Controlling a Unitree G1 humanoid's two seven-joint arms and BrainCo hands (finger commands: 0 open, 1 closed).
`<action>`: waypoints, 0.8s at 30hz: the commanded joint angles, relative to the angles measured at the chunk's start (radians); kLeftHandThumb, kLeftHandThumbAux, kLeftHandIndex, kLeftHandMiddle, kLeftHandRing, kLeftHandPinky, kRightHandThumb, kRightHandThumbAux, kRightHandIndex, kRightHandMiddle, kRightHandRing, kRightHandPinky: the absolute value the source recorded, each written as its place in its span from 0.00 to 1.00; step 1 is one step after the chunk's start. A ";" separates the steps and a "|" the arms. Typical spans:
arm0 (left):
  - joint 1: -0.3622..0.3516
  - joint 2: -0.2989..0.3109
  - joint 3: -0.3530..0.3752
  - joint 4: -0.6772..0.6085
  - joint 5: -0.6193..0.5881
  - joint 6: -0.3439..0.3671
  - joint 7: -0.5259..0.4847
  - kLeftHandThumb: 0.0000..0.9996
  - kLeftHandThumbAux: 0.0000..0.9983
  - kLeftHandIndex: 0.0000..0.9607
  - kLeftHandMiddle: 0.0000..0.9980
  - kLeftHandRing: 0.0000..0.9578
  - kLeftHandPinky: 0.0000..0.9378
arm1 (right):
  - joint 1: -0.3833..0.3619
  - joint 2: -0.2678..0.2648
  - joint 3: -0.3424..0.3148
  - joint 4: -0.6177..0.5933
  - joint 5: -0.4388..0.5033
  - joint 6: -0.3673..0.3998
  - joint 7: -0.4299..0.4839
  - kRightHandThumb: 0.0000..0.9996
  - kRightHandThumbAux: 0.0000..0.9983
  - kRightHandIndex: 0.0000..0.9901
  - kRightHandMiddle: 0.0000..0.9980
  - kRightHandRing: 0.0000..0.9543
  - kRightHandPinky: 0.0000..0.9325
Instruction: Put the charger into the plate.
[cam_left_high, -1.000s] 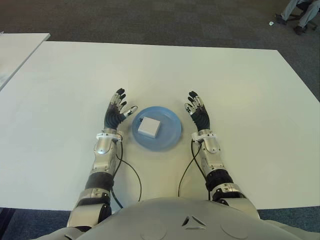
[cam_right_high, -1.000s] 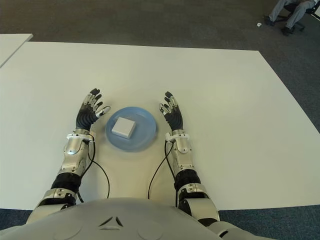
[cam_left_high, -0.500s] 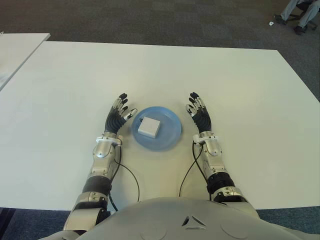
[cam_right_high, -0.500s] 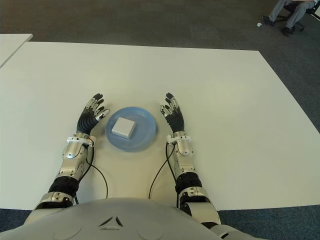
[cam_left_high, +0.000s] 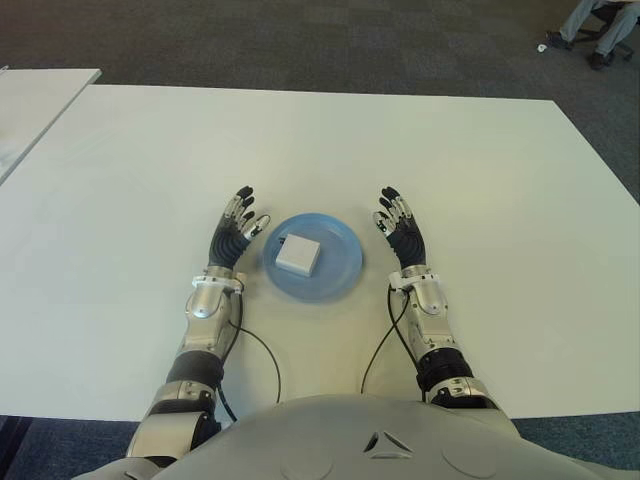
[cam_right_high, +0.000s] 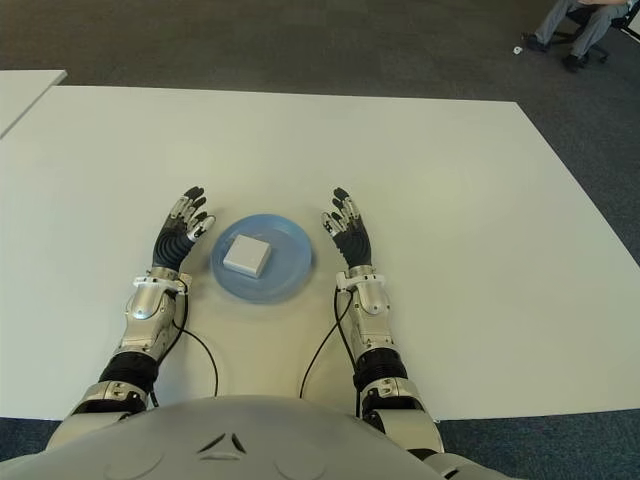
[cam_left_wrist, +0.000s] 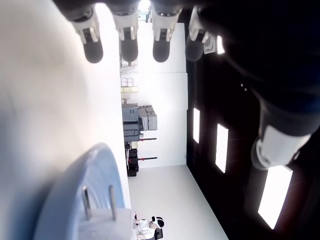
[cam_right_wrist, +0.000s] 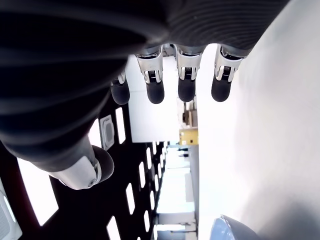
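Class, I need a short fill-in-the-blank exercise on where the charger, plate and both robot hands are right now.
1. The white charger lies in the blue ____.
2. The plate sits ____ the left robot hand and the right robot hand.
3. Both robot hands are ____, holding nothing.
4. Everything stands on a white ____.

Missing words: plate; between; open; table

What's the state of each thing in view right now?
charger: lying in the plate, prongs out sideways
plate: on the table, between the hands
left hand: open, empty, left of plate
right hand: open, empty, right of plate
table: bare white top
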 joint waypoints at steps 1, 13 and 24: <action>0.025 0.000 -0.007 0.076 0.004 0.020 -0.016 0.00 0.55 0.00 0.00 0.00 0.00 | 0.041 -0.009 -0.009 0.026 0.014 0.038 0.005 0.00 0.63 0.00 0.03 0.02 0.02; 0.012 -0.007 0.014 0.125 -0.019 0.019 -0.012 0.00 0.58 0.00 0.00 0.00 0.00 | 0.045 -0.018 -0.017 0.028 0.020 0.049 0.012 0.00 0.61 0.00 0.03 0.02 0.02; 0.012 -0.018 0.021 0.139 -0.021 -0.011 0.005 0.00 0.58 0.00 0.00 0.00 0.00 | 0.033 -0.027 -0.017 0.050 0.021 0.057 0.024 0.00 0.60 0.00 0.03 0.02 0.03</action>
